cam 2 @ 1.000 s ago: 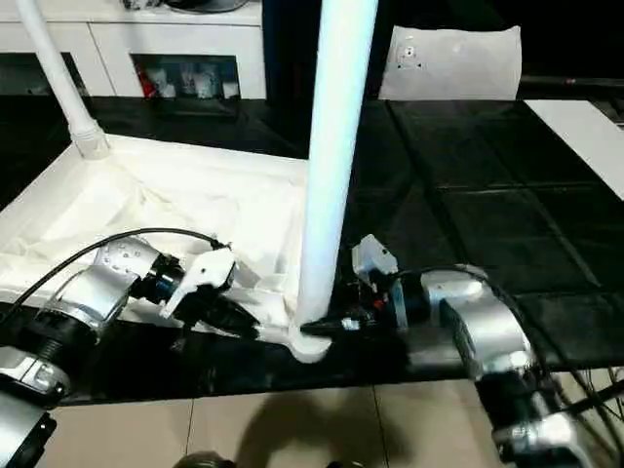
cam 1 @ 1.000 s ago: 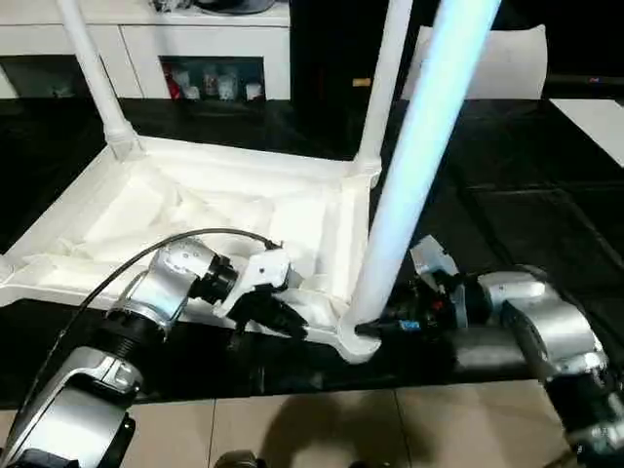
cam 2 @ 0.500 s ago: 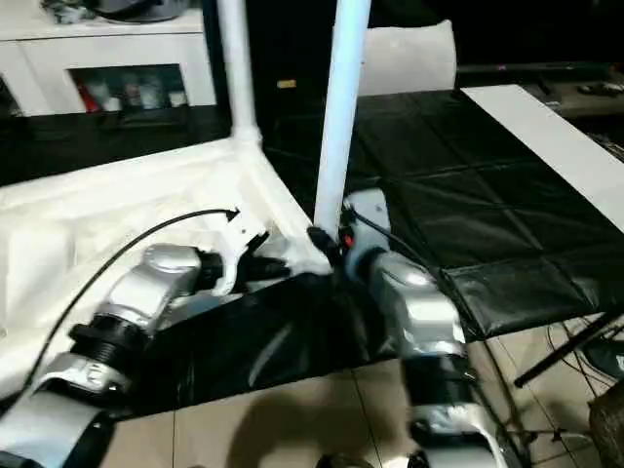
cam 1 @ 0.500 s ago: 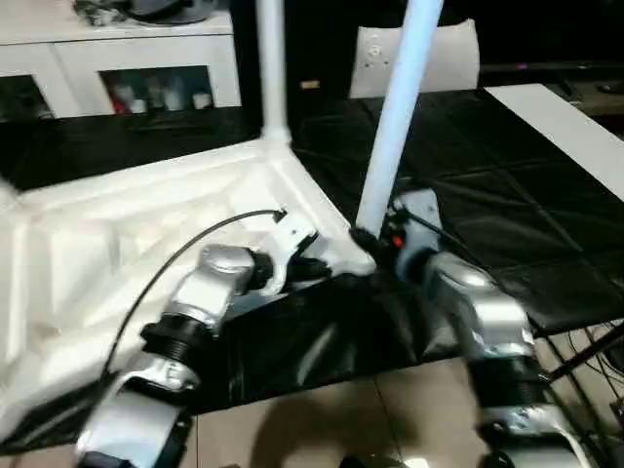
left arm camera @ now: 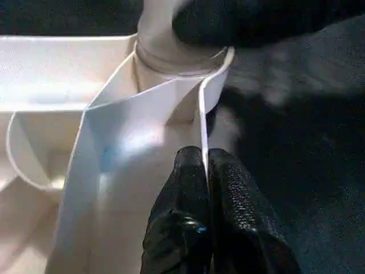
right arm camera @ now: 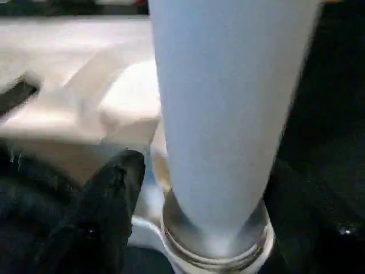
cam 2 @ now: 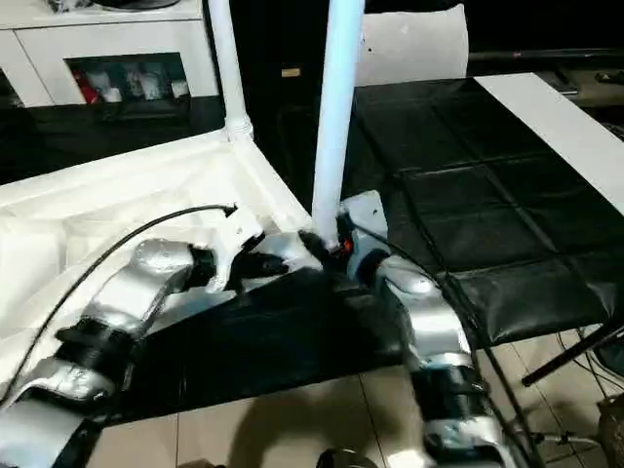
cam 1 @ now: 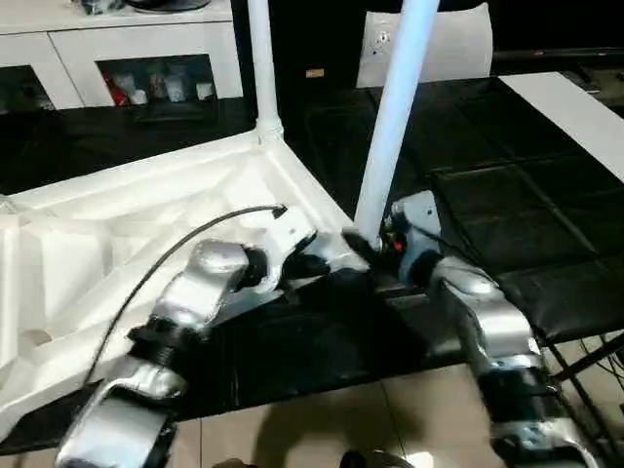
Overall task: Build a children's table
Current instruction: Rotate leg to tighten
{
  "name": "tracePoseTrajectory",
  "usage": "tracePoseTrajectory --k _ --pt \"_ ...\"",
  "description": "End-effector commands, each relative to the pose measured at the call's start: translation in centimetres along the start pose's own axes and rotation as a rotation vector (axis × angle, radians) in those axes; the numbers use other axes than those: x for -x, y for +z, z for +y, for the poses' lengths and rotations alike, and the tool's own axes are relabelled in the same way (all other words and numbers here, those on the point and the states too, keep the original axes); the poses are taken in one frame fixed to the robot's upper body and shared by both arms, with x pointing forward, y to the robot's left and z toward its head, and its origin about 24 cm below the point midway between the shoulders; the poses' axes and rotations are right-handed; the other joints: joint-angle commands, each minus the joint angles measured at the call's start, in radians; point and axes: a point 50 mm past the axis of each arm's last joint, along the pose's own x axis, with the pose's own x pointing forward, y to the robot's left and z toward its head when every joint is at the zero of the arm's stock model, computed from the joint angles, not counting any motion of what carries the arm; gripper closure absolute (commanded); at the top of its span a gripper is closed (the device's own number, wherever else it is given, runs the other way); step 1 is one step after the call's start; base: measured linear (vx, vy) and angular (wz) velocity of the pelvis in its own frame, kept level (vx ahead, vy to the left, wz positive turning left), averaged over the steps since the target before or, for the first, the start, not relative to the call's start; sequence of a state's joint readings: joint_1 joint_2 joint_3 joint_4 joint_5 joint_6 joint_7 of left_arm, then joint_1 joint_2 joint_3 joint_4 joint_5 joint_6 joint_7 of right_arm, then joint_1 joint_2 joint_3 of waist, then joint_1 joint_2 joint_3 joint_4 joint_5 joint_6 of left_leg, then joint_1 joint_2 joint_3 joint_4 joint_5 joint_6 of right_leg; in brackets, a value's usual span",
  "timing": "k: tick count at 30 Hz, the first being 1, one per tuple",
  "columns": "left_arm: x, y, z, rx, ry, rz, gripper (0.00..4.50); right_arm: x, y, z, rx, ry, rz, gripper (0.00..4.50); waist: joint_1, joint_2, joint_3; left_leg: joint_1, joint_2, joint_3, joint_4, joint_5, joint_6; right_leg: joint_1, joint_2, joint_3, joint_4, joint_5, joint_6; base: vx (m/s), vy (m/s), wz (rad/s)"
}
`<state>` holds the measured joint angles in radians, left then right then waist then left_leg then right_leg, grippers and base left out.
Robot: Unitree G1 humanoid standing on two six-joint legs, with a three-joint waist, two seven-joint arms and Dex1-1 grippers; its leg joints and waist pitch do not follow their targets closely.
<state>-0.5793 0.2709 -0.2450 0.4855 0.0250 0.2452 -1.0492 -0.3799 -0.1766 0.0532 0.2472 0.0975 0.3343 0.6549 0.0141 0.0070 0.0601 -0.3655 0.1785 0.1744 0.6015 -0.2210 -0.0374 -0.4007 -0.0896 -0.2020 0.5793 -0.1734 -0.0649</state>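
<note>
The children's table lies upside down on black mats, its ribbed white top (cam 1: 146,214) facing up. One white leg (cam 1: 395,107) stands in the near corner socket and another leg (cam 1: 261,58) in the far corner. My left gripper (cam 1: 330,256) is shut on the thin rim of the top right beside the near corner; in the left wrist view its fingers (left arm camera: 188,182) pinch that rim wall. My right gripper (cam 1: 367,242) is at the base of the near leg (right arm camera: 228,114), shut on it, with one black finger (right arm camera: 114,194) beside the collar.
A white cabinet with glass doors (cam 1: 146,58) stands at the back. A flat white board (cam 1: 575,107) lies on the black mats (cam 1: 507,195) to the right, and a white padded panel (cam 1: 444,44) leans behind. Beige floor tiles (cam 1: 292,429) run along the near side.
The table top has swung round, so the gripped corner now lies further from me and the far leg has swung to the left. Both grippers moved with it, keeping their holds. The view shifted too.
</note>
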Motion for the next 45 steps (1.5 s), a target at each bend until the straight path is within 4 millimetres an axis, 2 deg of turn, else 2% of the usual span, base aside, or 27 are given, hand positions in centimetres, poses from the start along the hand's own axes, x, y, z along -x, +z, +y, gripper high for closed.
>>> tracePoseTrajectory --k 1,2,4,6,8,10,11,13,17,19,22,26,29,32,34,36,38,39,40,41,45 --pt "-0.1 1.1 -0.9 -0.101 -0.128 -0.058 4.50 0.0 0.5 0.5 0.034 0.084 -0.027 0.77 0.008 -0.005 -0.066 0.003 0.075 -0.029 -0.058 -0.032 0.121 0.074 -0.103 0.102 -0.064 -0.162 -0.104 0.000 0.000 0.00" --pt "0.4 0.6 -0.9 -0.113 -0.164 -0.036 4.50 0.5 0.7 0.1 0.065 0.139 -0.025 0.57 0.016 -0.003 -0.065 0.005 0.074 -0.030 -0.060 -0.047 0.115 0.074 -0.103 0.101 -0.068 -0.184 -0.094 0.000 0.000 0.00" --pt "0.9 0.1 -0.7 -0.120 -0.203 -0.018 4.50 1.3 0.7 -0.2 0.102 0.217 -0.011 0.47 0.028 -0.002 -0.062 0.012 0.078 -0.028 -0.062 -0.063 0.107 0.068 -0.102 0.102 -0.073 -0.213 -0.084 0.000 0.000 0.00" --pt "1.1 0.0 -0.6 -0.125 -0.228 -0.012 4.50 1.6 0.7 -0.4 0.114 0.255 0.003 0.28 0.039 -0.004 -0.061 0.015 0.083 -0.030 -0.066 -0.070 0.093 0.068 -0.102 0.104 -0.067 -0.203 -0.091 0.000 0.000 0.00" --pt "1.4 -0.2 -0.6 -0.135 -0.267 -0.001 4.50 2.0 0.7 -0.5 0.127 0.307 0.022 0.05 0.044 -0.007 -0.062 0.014 0.083 -0.029 -0.066 -0.076 0.085 0.070 -0.106 0.106 -0.064 -0.195 -0.099 0.000 0.000 0.00" --pt "1.8 -0.4 -0.6 -0.151 -0.313 0.020 4.50 2.4 0.6 -0.7 0.146 0.373 0.047 0.05 0.048 -0.008 -0.062 0.013 0.080 -0.028 -0.066 -0.073 0.085 0.071 -0.106 0.107 -0.064 -0.192 -0.102 0.000 0.000 0.00" --pt "2.0 -0.5 -0.6 -0.158 -0.343 0.036 4.50 2.7 0.5 -0.9 0.160 0.413 0.065 0.05 0.052 -0.009 -0.062 0.011 0.074 -0.025 -0.064 -0.079 0.092 0.073 -0.105 0.104 -0.068 -0.204 -0.097 0.000 0.000 0.00" --pt "2.2 -0.6 -0.7 -0.174 -0.395 0.062 4.50 3.2 0.6 -1.1 0.169 0.487 0.089 0.05 0.055 -0.008 -0.062 0.008 0.076 -0.025 -0.063 -0.071 0.096 0.074 -0.104 0.104 -0.066 -0.199 -0.093 0.000 0.000 0.00" --pt "2.4 -0.7 -0.8 -0.182 -0.450 0.079 4.50 3.6 0.9 -1.3 0.182 0.558 0.104 0.05 0.071 -0.006 -0.065 0.012 0.080 -0.025 -0.062 -0.064 0.101 0.071 -0.103 0.102 -0.065 -0.199 -0.093 0.000 0.000 0.00" --pt "2.4 -0.7 -0.8 -0.195 -0.478 0.091 4.50 3.7 1.0 -1.5 0.185 0.588 0.107 0.21 0.077 -0.007 -0.067 0.014 0.082 -0.025 -0.062 -0.056 0.096 0.070 -0.104 0.102 -0.063 -0.194 -0.099 0.000 0.000 0.00" --pt "2.4 -0.7 -0.9 -0.210 -0.499 0.104 4.50 3.8 1.1 -1.6 0.186 0.619 0.107 0.46 0.080 -0.009 -0.070 0.011 0.085 -0.027 -0.061 -0.037 0.098 0.072 -0.106 0.103 -0.055 -0.157 -0.114 0.000 0.000 0.00" --pt "2.4 -0.6 -0.7 -0.233 -0.526 0.119 4.50 4.0 1.2 -1.6 0.178 0.707 0.118 0.90 0.085 -0.009 -0.070 0.011 0.077 -0.023 -0.059 -0.045 0.104 0.073 -0.102 0.099 -0.062 -0.185 -0.103 0.000 0.000 0.00" --pt "2.5 -0.6 -0.6 -0.239 -0.538 0.124 4.50 4.0 1.2 -1.3 0.160 0.756 0.120 0.99 0.089 -0.009 -0.068 0.012 0.083 -0.025 -0.061 -0.052 0.102 0.071 -0.103 0.100 -0.064 -0.205 -0.091 0.000 0.000 0.00" --pt "2.5 -0.6 -0.6 -0.239 -0.542 0.125 4.50 3.9 1.2 -1.2 0.155 0.768 0.115 1.37 0.095 -0.007 -0.071 0.014 0.087 -0.027 -0.060 -0.036 0.098 0.070 -0.105 0.101 -0.058 -0.180 -0.100 0.000 0.000 0.00" --pt "2.5 -0.7 -0.7 -0.238 -0.546 0.127 4.50 3.9 1.2 -1.1 0.145 0.779 0.115 1.45 0.095 -0.010 -0.071 0.013 0.086 -0.026 -0.061 -0.031 0.098 0.071 -0.106 0.101 -0.055 -0.165 -0.107 0.000 0.000 0.00" --pt "2.5 -0.8 -0.7 -0.237 -0.547 0.128 4.50 3.9 1.2 -1.1 0.140 0.784 0.116 1.76 0.095 -0.011 -0.069 0.011 0.083 -0.025 -0.060 -0.034 0.098 0.072 -0.106 0.101 -0.057 -0.172 -0.105 0.000 0.000 0.00" --pt "2.5 -0.8 -0.7 -0.236 -0.551 0.128 4.50 3.8 1.1 -1.0 0.135 0.796 0.119 1.82 0.095 -0.013 -0.068 0.011 0.081 -0.024 -0.061 -0.040 0.095 0.072 -0.105 0.100 -0.061 -0.196 -0.095 0.000 0.000 0.00" --pt "2.5 -0.8 -0.7 -0.236 -0.552 0.128 4.50 3.8 1.1 -1.0 0.134 0.799 0.119 1.82 0.096 -0.011 -0.068 0.012 0.083 -0.025 -0.061 -0.041 0.095 0.071 -0.105 0.100 -0.062 -0.204 -0.093 0.000 0.000 0.00" --pt "2.5 -0.8 -0.7 -0.236 -0.553 0.128 4.50 3.8 1.1 -1.0 0.133 0.801 0.120 2.10 0.095 -0.011 -0.068 0.012 0.083 -0.025 -0.061 -0.041 0.094 0.071 -0.105 0.100 -0.062 -0.205 -0.092 0.000 0.000 0.00" --pt "2.5 -0.9 -0.8 -0.235 -0.554 0.128 4.50 3.7 1.1 -1.0 0.130 0.806 0.120 2.18 0.095 -0.011 -0.068 0.013 0.083 -0.025 -0.062 -0.043 0.094 0.070 -0.104 0.100 -0.063 -0.207 -0.092 0.000 0.000 0.00" --pt "2.6 -1.0 -0.7 -0.232 -0.555 0.128 4.50 3.7 1.0 -0.8 0.122 0.824 0.119 2.42 0.095 -0.012 -0.068 0.011 0.081 -0.025 -0.061 -0.039 0.096 0.071 -0.104 0.099 -0.063 -0.207 -0.088 0.000 0.000 0.00"
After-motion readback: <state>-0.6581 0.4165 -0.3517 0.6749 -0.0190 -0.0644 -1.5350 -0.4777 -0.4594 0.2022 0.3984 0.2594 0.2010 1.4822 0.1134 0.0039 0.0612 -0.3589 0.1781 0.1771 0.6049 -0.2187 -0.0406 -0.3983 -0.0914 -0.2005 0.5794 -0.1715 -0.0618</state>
